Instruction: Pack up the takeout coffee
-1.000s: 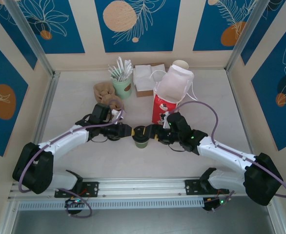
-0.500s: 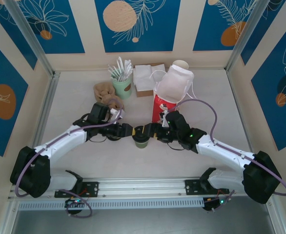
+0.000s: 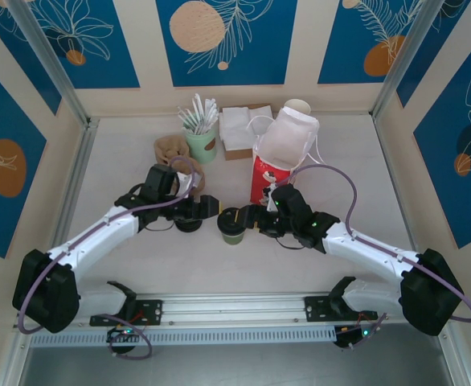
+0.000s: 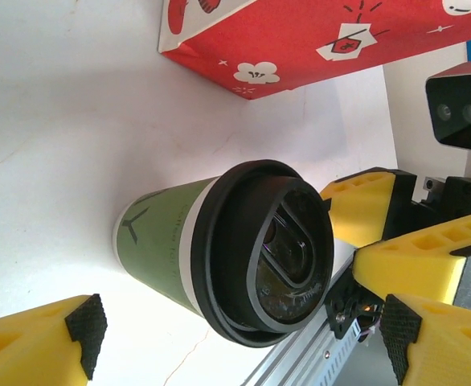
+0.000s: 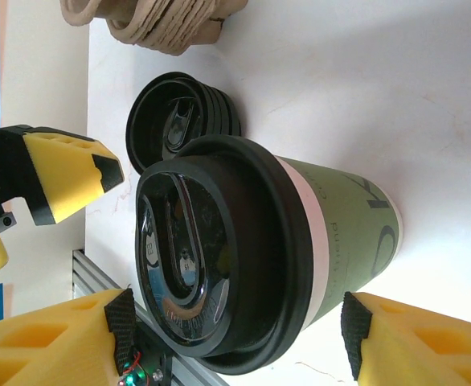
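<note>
Straddling the takeout coffee [image 5: 300,233], right gripper [image 5: 239,330] sets 1 pad close at each side, not closed on it | takeout coffee upright on table [image 3: 219,269] just beside red bag [image 3: 264,178] | left gripper [image 4: 243,326] spread wide, holding nothing, apart from it

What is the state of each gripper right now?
Left gripper: open, holding nothing.
Right gripper: open around the takeout coffee, not closed on it.
</note>
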Robot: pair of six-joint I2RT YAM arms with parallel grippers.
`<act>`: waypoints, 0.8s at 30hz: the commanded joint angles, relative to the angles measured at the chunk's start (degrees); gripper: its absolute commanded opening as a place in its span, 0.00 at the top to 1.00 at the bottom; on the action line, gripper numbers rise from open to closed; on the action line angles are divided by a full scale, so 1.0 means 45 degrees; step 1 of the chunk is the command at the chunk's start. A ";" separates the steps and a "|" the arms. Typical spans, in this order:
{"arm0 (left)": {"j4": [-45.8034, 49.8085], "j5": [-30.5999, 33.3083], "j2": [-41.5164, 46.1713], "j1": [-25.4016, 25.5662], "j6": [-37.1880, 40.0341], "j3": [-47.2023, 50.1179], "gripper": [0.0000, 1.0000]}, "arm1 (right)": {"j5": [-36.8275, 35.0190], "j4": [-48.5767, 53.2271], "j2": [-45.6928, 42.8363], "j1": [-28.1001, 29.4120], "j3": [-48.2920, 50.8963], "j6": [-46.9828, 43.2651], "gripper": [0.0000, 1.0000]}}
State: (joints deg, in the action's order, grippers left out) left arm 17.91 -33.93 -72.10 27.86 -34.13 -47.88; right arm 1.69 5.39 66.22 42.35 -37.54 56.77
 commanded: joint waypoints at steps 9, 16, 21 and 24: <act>0.0256 0.0048 -0.1134 0.0344 0.0517 -0.0576 0.12 | -0.0279 0.0141 0.0279 0.0082 -0.0203 -0.0204 0.33; -0.0033 -0.0231 -0.1707 0.0430 0.0407 -0.0354 0.14 | -0.0240 0.0216 0.0519 0.0077 -0.0124 -0.0048 0.39; -0.0168 -0.0212 -0.1974 0.0425 0.0398 -0.0108 0.18 | -0.0245 0.0305 0.0462 0.0082 0.0041 -0.0127 0.44; -0.0161 -0.0236 -0.2227 0.0429 0.0467 -0.0044 0.20 | -0.0259 0.0405 0.0384 0.0082 0.0114 -0.0175 0.45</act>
State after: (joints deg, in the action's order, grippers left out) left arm 17.87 -34.02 -80.77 29.39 -32.84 -48.82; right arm 1.54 5.89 68.16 42.35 -37.50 56.77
